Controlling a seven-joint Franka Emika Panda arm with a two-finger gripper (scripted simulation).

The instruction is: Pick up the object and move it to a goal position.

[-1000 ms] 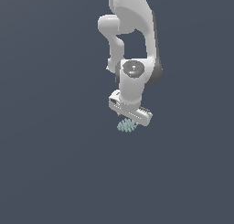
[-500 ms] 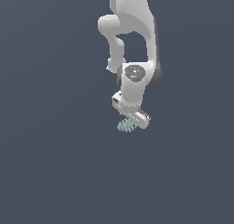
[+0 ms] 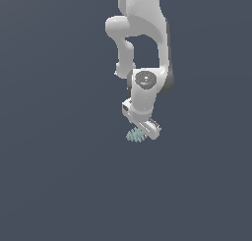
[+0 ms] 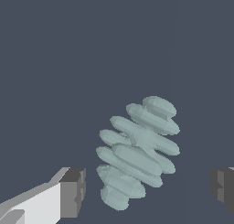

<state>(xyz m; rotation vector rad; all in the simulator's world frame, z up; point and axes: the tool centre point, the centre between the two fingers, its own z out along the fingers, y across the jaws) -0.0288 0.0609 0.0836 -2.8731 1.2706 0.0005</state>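
The object (image 3: 135,135) is a small pale teal-green ridged lump lying on the dark grey floor, partly covered by the white hand of the arm. My gripper (image 3: 140,133) hangs directly over it. In the wrist view the object (image 4: 137,150) lies tilted between my two dark fingertips (image 4: 73,192), with a clear gap on each side. My gripper (image 4: 147,190) is open and straddles the object's lower part without touching it.
The white arm (image 3: 142,48) reaches down from the top of the exterior view. A plain dark grey floor (image 3: 59,176) surrounds the object. No goal marker shows.
The hand has come down closer over the object and its wrist has turned a little. The object has stayed where it was.
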